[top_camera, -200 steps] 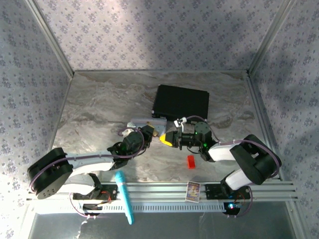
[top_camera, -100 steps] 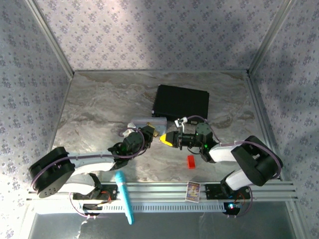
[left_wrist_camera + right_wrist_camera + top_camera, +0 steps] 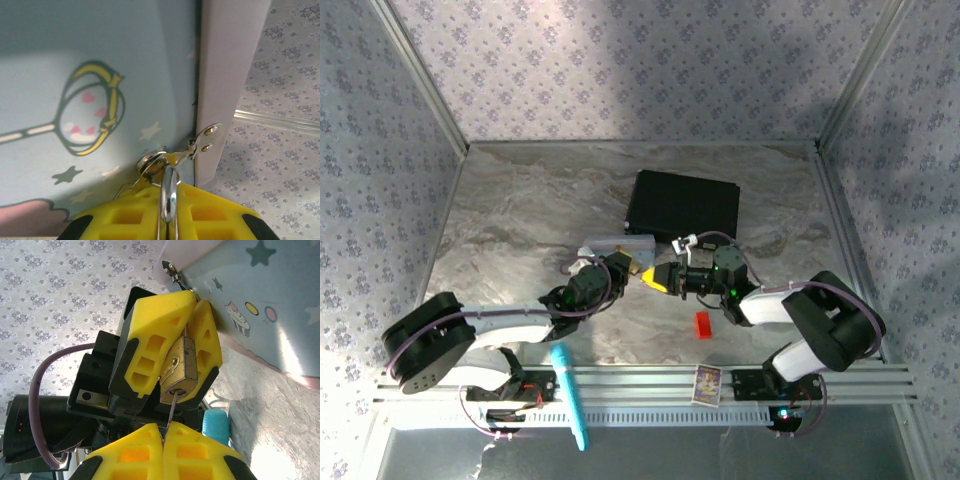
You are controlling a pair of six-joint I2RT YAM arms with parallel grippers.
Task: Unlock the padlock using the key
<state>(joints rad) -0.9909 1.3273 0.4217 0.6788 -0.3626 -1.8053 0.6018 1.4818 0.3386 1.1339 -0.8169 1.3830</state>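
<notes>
we log the right gripper (image 3: 163, 440) a touch closer than before, pinching the key (image 3: 171, 407), its tip now at the padlock (image 3: 180, 372) keyhole; the left gripper (image 3: 625, 265) clamps the padlock. turning seems next.

Brass padlock (image 3: 180, 371) clamped in the left hand (image 3: 196, 301), thin key (image 3: 171, 407) blade in its keyhole

padlock (image 3: 180, 371): glossy brass metal | key (image 3: 171, 407): dull grey metal
</notes>
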